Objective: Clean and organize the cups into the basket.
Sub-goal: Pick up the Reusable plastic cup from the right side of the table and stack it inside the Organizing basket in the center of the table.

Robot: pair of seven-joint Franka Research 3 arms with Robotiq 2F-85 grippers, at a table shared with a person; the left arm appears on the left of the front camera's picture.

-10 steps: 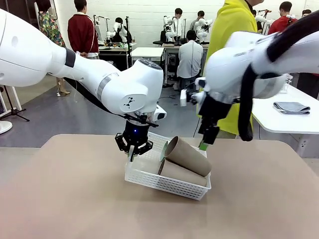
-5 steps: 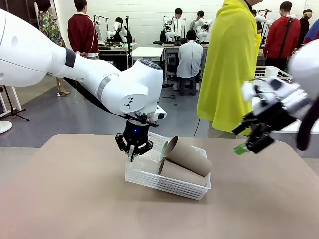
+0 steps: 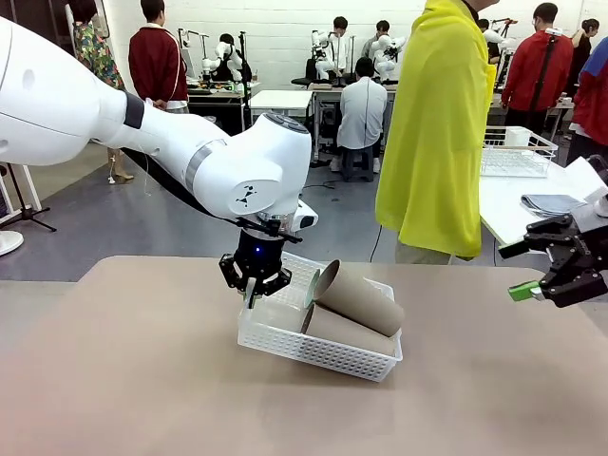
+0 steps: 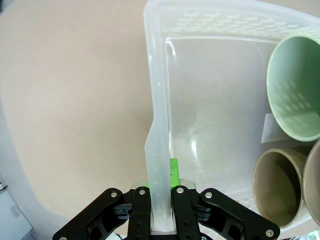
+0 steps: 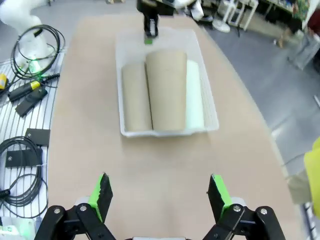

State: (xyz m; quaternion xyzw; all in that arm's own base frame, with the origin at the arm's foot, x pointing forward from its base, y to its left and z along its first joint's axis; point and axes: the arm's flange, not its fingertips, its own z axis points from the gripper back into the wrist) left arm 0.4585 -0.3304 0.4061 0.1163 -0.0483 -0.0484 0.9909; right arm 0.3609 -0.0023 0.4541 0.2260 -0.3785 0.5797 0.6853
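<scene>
**All three cups lie in the basket; only the letting go looks left**

The left pincer (image 4: 161,200) is pressed together on the rim of the basket (image 3: 285,350), pinching its near-left wall and holding that end tipped up off the bench (image 3: 142,380). The right pincer (image 5: 159,197) hangs spread and empty, off at the basket's 3 o'clock in the front view and well apart from it.

In the right wrist view, two brown cups (image 5: 150,90) lie side by side with the mint cup (image 5: 195,95) against them, all on their sides inside the basket. No cup lies loose on the bench.

By my judgement the sorting is done. What remains is to lower the basket flat and release its rim.
</scene>
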